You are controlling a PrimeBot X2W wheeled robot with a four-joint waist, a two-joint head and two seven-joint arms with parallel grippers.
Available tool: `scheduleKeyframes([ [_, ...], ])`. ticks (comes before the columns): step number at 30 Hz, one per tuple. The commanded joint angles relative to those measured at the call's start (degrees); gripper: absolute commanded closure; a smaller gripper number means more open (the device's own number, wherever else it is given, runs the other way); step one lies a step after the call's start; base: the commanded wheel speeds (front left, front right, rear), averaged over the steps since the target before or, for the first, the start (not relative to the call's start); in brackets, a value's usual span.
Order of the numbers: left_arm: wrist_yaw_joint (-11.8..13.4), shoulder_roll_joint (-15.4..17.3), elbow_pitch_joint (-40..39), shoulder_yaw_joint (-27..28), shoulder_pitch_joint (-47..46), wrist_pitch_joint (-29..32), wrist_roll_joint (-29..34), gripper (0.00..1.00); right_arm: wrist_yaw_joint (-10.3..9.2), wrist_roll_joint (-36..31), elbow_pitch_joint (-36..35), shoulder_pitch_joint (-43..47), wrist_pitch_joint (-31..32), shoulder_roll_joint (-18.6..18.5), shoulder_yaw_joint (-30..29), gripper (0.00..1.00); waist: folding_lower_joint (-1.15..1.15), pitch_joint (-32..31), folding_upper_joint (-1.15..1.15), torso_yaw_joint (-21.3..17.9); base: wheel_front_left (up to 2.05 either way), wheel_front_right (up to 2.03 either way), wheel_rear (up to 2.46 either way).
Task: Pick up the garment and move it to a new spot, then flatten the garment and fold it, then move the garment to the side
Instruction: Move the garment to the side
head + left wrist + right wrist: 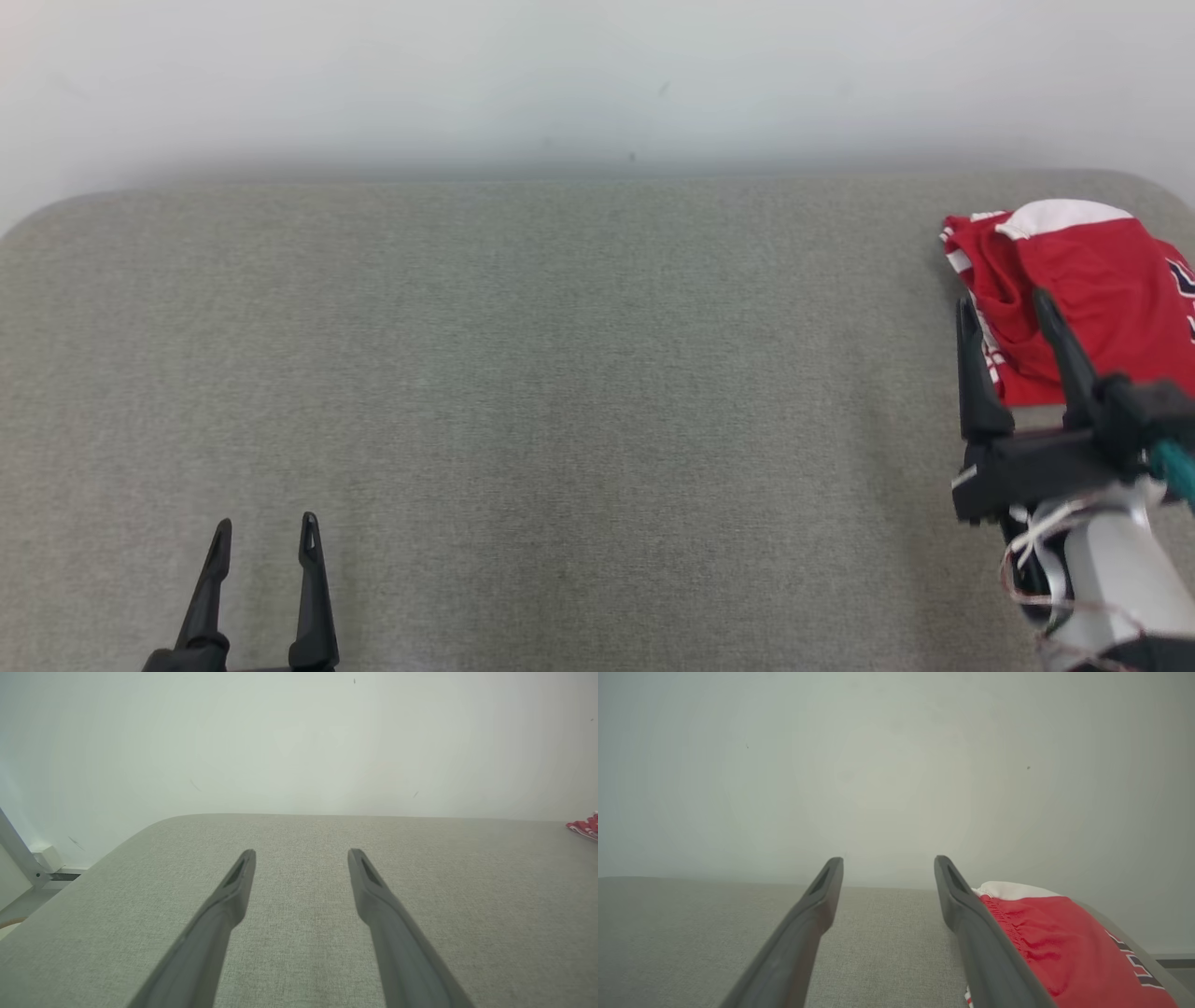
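The garment (1074, 289) is a red piece with white trim and dark lettering, lying in a loose, layered bundle at the far right of the grey fabric table (560, 373). Over its near left edge hovers my right gripper (1004, 313), open, one finger in front of the red cloth and the other just left of it. In the right wrist view the garment (1064, 942) lies to the right of that gripper (888, 861), with bare table between the fingers. Near the front left my left gripper (264, 527) stands open over bare table, nothing held. The left wrist view shows that gripper (301, 851) and a red corner of the garment (584, 827).
A pale wall (597, 84) rises behind the table's far edge. The table's corners are rounded, and the garment lies close to the far right one. A white frame and floor (28, 868) show past the table's left edge.
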Motion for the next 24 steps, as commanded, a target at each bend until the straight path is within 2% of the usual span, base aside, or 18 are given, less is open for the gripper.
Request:
scheduleKeyframes([
  [1,0.15,0.0,0.1,-0.01,0.26,-0.13,0.02,0.0,-0.11,-1.71,-3.74,3.66,0.02,1.81,-1.62,0.0,0.01,-1.25,0.01,1.62,0.0,0.0,0.0],
  [6,-0.14,-0.01,0.44,-1.02,0.91,-0.13,2.11,0.0,-0.11,-4.65,-13.31,12.34,0.02,7.41,-4.31,0.0,0.01,-2.29,0.01,2.66,0.0,0.0,0.0],
  [10,0.1,-0.01,0.87,-1.5,1.53,-0.13,2.83,0.0,-0.11,-6.07,-18.11,17.83,0.02,9.75,-4.69,0.0,0.01,-3.21,0.01,3.09,0.0,0.0,0.0],
  [19,0.35,0.0,1.67,-2.05,2.96,-0.13,3.42,0.0,-0.11,-7.76,-21.27,27.24,0.02,11.54,-3.88,0.0,0.01,-5.6,0.01,3.25,0.0,0.0,0.0],
  [24,0.99,0.01,2.31,-2.81,3.93,-0.13,3.05,0.0,-0.11,-5.5,-20.96,29.79,0.02,11.55,-3.65,0.0,0.01,-6.41,0.01,2.72,0.0,0.0,0.0],
])
